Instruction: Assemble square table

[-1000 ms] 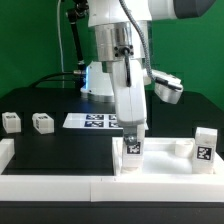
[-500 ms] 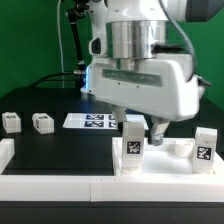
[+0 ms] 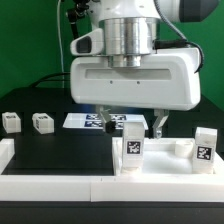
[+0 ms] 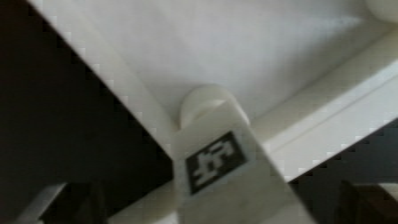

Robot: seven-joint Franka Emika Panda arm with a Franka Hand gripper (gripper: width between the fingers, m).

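Note:
The white square slab (image 3: 172,152) lies hollow face up at the front of the exterior view's right. One tagged white leg (image 3: 132,150) stands upright on its left part. My gripper (image 3: 131,128) hangs just above that leg, open, one finger (image 3: 158,124) on each side of the leg's top. In the wrist view the leg (image 4: 222,160) rises from the slab (image 4: 267,50) between my dark fingers (image 4: 64,205), with a gap on either side. A second leg (image 3: 205,145) stands at the right. Two more legs (image 3: 11,122) (image 3: 42,122) lie at the left.
The marker board (image 3: 92,120) lies flat behind the gripper. A low white wall (image 3: 55,186) edges the front and left of the black worktop. The robot's base and cables stand at the back before a green backdrop.
The wrist has turned from side-on to broadside. The fingers, which were closed around the leg's top, now stand apart from it. The leg stays upright.

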